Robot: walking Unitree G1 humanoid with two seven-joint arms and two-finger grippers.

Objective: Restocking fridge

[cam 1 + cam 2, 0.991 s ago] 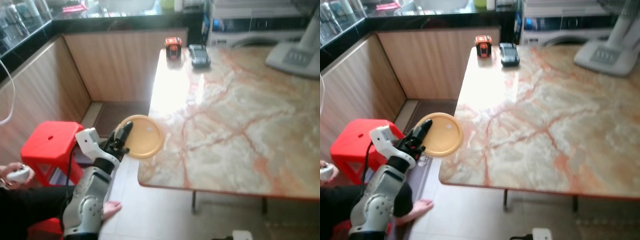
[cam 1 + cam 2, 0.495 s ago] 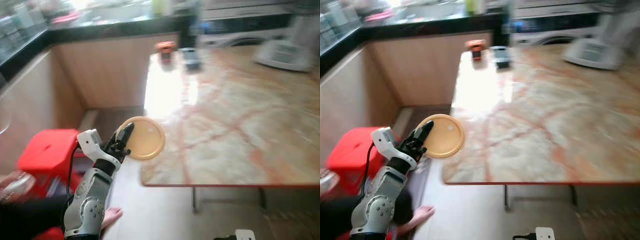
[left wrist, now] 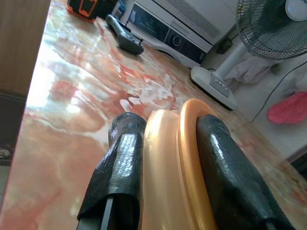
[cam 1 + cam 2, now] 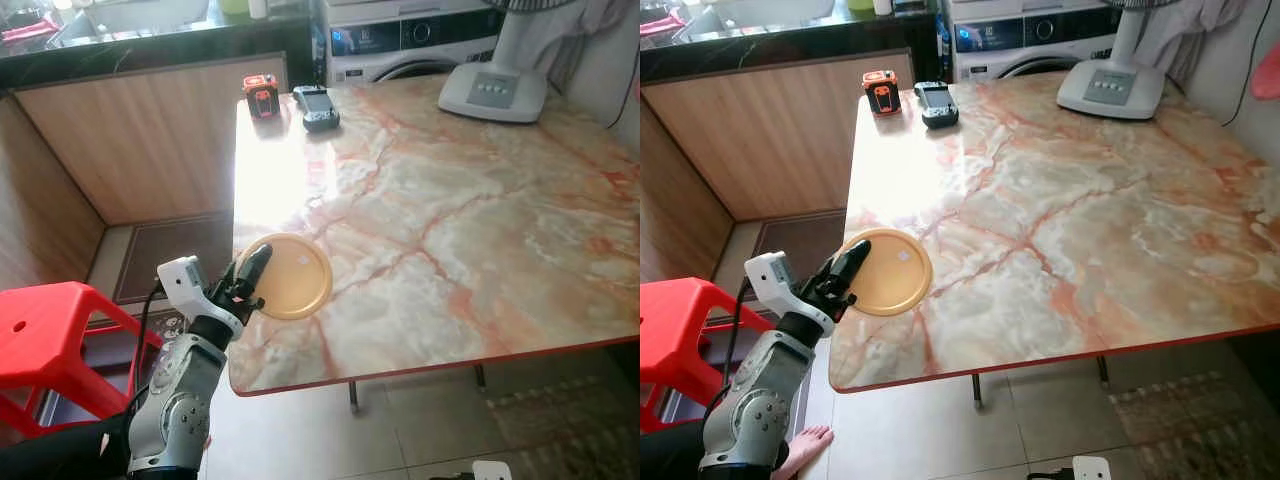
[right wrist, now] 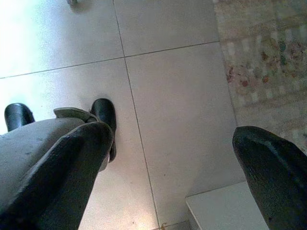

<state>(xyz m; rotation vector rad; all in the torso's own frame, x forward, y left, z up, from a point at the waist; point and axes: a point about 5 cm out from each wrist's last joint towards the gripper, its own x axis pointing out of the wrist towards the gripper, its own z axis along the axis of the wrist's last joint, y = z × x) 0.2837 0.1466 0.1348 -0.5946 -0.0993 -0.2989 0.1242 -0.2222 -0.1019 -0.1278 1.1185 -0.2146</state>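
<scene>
The yellow plate point(image 4: 292, 289), gripped by the left end effector point(image 4: 250, 275), now overlaps the table point(image 4: 480, 220) near its left front corner instead of hanging just outside that edge.

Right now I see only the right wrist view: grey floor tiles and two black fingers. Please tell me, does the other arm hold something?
Observer: Yes. The left gripper is shut on a yellow plate, pinching its rim between both fingers.
Operator: Where is the plate compared to the table?
Observer: It is at the near left corner of the marble table, partly over the edge. I cannot tell if it touches the top.
Operator: Is anything else on that table?
Observer: At the far side stand an orange device, a dark handset and the white base of a fan.
Operator: Anything beside the left arm?
Observer: A red stool stands on the floor to its left.
</scene>
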